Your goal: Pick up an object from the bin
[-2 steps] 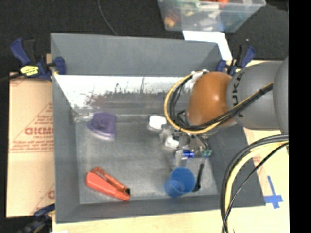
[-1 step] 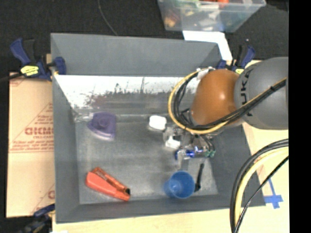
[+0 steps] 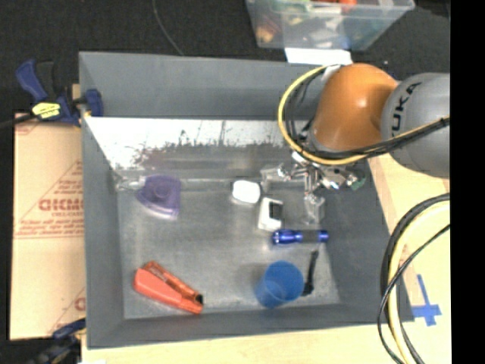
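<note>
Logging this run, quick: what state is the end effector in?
End effector: open or closed cannot be told; it is close to the small blue cylinder.

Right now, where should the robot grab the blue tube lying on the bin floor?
Take the blue tube at its middle, probably from straight above, squeezing across its thin width: it lies flat, long and narrow, with bare floor along both long sides.

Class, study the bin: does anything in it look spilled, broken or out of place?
Nothing plainly does. The blue cup near the front wall may lie tipped, though that is hard to tell, with a black stick right beside it. Nothing is spilled.
</note>
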You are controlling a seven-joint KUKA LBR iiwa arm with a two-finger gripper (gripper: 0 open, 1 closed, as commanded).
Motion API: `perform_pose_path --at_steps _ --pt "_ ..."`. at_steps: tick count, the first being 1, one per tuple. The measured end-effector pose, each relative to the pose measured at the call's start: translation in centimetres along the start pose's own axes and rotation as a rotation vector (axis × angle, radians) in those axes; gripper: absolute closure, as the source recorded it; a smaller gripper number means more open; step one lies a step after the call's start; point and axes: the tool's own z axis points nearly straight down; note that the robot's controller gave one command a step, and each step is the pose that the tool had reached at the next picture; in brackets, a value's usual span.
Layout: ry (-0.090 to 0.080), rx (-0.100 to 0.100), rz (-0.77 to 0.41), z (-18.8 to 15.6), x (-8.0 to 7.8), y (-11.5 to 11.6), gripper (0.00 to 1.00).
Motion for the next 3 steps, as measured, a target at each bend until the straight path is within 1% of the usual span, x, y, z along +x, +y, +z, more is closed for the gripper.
perform_pose_path --at_steps 1,2,3 --pt "-0.004 -0.001 0.632 2.1 1.6 0.4 0.0" --pt "-0.007 0.003 0.091 2.8 3.4 6.2 1.0" --pt "-0.006 0.002 0.093 2.9 3.4 6.2 1.0"
